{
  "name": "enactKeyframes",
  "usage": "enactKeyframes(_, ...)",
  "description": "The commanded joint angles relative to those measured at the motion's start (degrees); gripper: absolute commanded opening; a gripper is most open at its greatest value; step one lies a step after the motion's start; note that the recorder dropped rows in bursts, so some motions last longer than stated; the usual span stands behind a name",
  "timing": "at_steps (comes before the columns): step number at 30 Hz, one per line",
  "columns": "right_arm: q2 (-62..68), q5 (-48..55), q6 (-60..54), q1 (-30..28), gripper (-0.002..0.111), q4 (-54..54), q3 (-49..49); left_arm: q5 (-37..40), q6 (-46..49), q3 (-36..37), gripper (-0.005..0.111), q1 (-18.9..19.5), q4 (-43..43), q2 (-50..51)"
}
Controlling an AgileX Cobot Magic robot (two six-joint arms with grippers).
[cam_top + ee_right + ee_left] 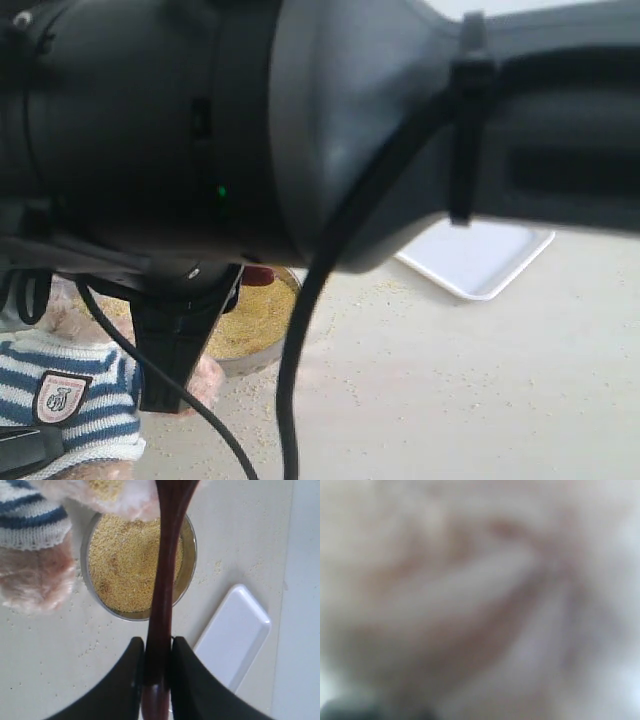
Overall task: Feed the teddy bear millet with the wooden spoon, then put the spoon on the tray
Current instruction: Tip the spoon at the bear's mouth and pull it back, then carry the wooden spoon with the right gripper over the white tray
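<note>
Dark reddish wooden spoon (162, 580) clamped by its handle in your right gripper (157, 646), far end at the muzzle of the teddy bear (30, 520), above the metal bowl (192, 550) of millet (125, 565), white tray (232, 635) near the bowl, your left gripper lost in blur, its hold impossible to tell

Blurred pale-brown fuzz, perhaps teddy bear (470, 605), close.
</note>
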Motion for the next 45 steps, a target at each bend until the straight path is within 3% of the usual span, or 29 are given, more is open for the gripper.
enactKeyframes(1, 0.0, 0.1, 1.4, 0.0, 0.001, -0.7, 0.8, 0.7, 0.4, 0.1, 0.005, 0.2, -1.1, -0.5)
enactKeyframes(35, -3.7, 0.1, 7.9, 1.5, 0.001, -6.0, 1.2, 0.7, 0.4, 0.1, 0.005, 0.2, -1.1, -0.5)
enactKeyframes(45, -9.0, 0.1, 13.7, 0.6, 0.001, -5.6, 9.5, 0.7, 0.4, 0.1, 0.005, 0.2, -1.1, -0.5)
